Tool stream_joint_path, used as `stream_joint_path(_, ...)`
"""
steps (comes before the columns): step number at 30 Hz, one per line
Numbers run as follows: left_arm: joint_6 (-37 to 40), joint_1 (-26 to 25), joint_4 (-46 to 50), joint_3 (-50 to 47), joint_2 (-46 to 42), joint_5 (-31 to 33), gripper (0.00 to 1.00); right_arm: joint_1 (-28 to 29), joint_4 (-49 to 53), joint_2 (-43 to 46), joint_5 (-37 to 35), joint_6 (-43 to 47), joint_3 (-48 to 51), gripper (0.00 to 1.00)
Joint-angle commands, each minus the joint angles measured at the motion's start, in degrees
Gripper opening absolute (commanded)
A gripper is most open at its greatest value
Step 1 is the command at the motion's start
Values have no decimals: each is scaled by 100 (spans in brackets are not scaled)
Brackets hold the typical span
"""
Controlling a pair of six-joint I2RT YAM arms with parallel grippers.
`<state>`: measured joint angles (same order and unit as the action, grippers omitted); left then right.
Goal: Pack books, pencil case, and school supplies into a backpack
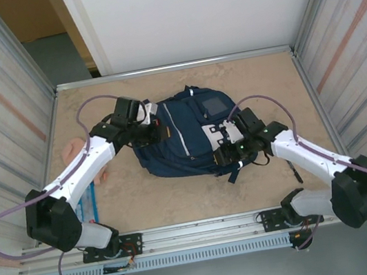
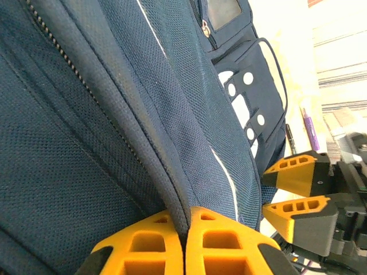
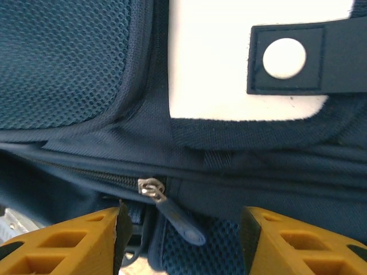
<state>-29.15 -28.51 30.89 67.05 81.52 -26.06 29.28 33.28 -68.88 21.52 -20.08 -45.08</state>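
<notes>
The left gripper [image 2: 186, 243] is clamped tight on a raised seam ridge of the backpack [image 1: 172, 154]. Coarse navy mesh with thin white stripes runs away from its fingertips, and most of the bag is cut off in that wrist view. The right gripper [image 3: 183, 222] stands wide apart, holding nothing, with the dark zipper pull [image 3: 179, 220] hanging between its orange fingers. Just beyond sits a smooth white patch [image 3: 229, 74] crossed by a navy strap with a round white stud [image 3: 284, 57]. The square front patch [image 1: 215, 106] is too small to read. Behind the left gripper lie a peach-pink lump [image 1: 70, 150] and a light-blue oblong [image 1: 95, 204], partly hidden by the arm. A thin dark pen [image 1: 296, 173] lies behind the right gripper.
</notes>
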Motion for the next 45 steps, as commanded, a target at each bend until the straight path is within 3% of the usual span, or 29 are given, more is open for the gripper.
stream_joint_path(1,102,48,-487,-15,-390,-259,0,61,284,93,135,-316,178,54)
stream_joint_path(11,-295,48,-768,-324,-409,-398,0,233,-519,-656,312,-331,275,48)
stream_joint_path(15,-303,43,-811,-367,-386,-435,0,228,-713,-651,625,-266,204,43)
stream_joint_path(29,-387,1,-856,-367,-259,-483,0,166,-902,-651,618,-238,266,21)
stream_joint_path(35,-433,-5,-882,-402,-289,-436,0,184,-745,-575,460,-218,152,11)
stream_joint_path(41,-580,-60,-995,-441,-257,-235,0,176,77,-417,195,6,-362,0)
stream_joint_path(45,-706,-157,-1149,-477,-199,-162,0,231,668,-333,335,172,-773,0)
